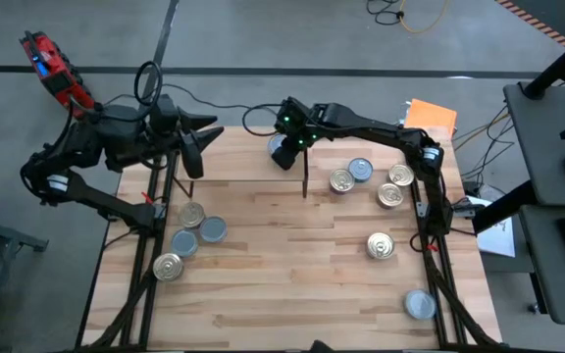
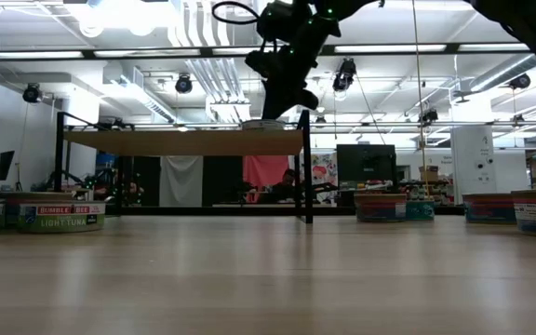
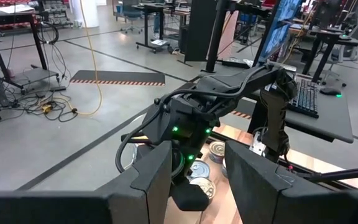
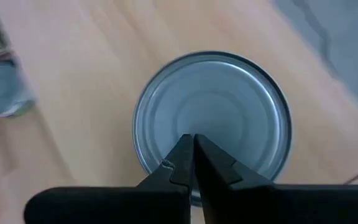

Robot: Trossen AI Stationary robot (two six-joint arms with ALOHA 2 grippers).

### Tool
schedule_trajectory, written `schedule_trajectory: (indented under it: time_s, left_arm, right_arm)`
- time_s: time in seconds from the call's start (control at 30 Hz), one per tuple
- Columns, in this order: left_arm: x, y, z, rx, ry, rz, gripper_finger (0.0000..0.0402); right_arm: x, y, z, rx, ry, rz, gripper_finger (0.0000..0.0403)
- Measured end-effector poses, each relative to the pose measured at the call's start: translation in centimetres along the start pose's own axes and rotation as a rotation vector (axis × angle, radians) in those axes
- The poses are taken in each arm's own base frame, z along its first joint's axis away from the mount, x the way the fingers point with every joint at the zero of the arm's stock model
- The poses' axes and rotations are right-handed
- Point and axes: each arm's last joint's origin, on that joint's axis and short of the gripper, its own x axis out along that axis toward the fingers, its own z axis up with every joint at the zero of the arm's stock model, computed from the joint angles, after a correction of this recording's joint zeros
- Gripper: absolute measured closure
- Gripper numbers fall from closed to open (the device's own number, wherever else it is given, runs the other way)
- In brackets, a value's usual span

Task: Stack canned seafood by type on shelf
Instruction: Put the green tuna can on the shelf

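Observation:
A silver-lidded tin [image 4: 211, 112] stands upright on the shelf [image 2: 184, 141], a light-wood board in a black frame at the table's far edge [image 1: 238, 162]. My right gripper [image 4: 193, 140] is shut and points down over the middle of that tin's lid, near the shelf's right end [image 1: 284, 149]. My left gripper [image 3: 197, 180] is open, raised over the shelf's left end [image 1: 194, 147], and holds nothing. Other tins lie on the table: golden-lidded ones [image 1: 341, 180] and a silver one [image 1: 360, 170] at the far right, and a mixed group [image 1: 192, 235] at the left. My right gripper's shut fingertips [image 4: 182, 149] hang over the centre of the silver tin's lid [image 4: 211, 93], coming from above and pointing down. I cannot tell whether they touch the lid. The tin stands flat on the shelf board.
The shelf's dark upright end panel [image 1: 305, 179] stands just right of my right gripper. Single tins sit at the right middle [image 1: 381, 245] and near right corner [image 1: 420, 304]. In the low view, tins line both table sides [image 2: 59, 216] [image 2: 380, 207]. Bare wood lies mid-table [image 1: 292, 265].

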Motion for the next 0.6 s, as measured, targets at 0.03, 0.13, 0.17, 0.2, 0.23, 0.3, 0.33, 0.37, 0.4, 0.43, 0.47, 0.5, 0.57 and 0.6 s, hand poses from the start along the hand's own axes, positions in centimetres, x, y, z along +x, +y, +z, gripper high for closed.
schedule_trajectory:
  time_s: [0.03,0.13,0.17,0.2,0.23,0.3,0.33,0.37,0.4,0.43,0.47,0.5,0.57,0.6]
  left_arm:
    - [0.0,0.0,0.0,0.0,0.0,0.0,0.0267]
    - [0.0,0.0,0.0,0.0,-0.001,0.0,0.0267]
    - [0.0,0.0,0.0,0.0,0.0,0.0,0.0267]
    - [0.0,0.0,0.0,0.001,0.0,0.0,0.0267]
    - [0.0,0.0,0.0,0.001,0.001,0.0,0.0267]
    - [0.0,0.0,0.0,0.001,0.001,0.0,0.0267]
    - [0.0,0.0,0.0,0.001,0.001,0.0,0.0267]
    - [0.0,0.0,0.0,0.001,0.002,0.0,0.0267]
    - [0.0,0.0,0.0,0.002,0.003,0.001,0.0267]
    - [0.0,0.0,0.0,0.003,0.005,0.001,0.0267]
    - [0.0,0.0,-0.1,0.004,0.006,0.001,0.0267]
    - [0.0,0.0,-0.1,0.004,0.006,0.001,0.0267]
    - [0.0,0.0,-0.1,0.004,0.006,0.001,0.0267]
    - [0.0,0.0,-0.1,0.004,0.006,0.001,0.0267]
  right_arm:
    - [0.1,-0.1,0.0,-0.009,-0.001,-0.019,0.0394]
    - [0.3,-0.5,0.1,-0.011,-0.004,-0.032,0.0394]
    - [0.4,-0.6,0.1,-0.01,-0.008,-0.037,0.0394]
    - [0.5,-0.6,0.2,-0.009,-0.011,-0.049,0.0394]
    - [0.6,-0.7,0.2,-0.008,-0.017,-0.062,0.0394]
    - [0.6,-0.9,0.3,-0.004,-0.026,-0.085,0.0394]
    - [0.6,-1.0,0.3,-0.004,-0.028,-0.095,0.0394]
    - [0.6,-1.1,0.4,-0.002,-0.029,-0.105,0.0394]
    - [0.6,-1.2,0.4,0.0,-0.031,-0.109,0.0394]
    - [0.6,-1.4,0.4,0.003,-0.032,-0.111,0.0394]
    - [0.6,-1.5,0.4,0.005,-0.032,-0.113,0.0394]
    - [0.6,-1.6,0.4,0.007,-0.031,-0.114,0.0394]
    - [0.6,-1.8,0.5,0.011,-0.032,-0.116,0.0394]
    - [0.5,-1.8,0.5,0.013,-0.033,-0.116,0.0394]
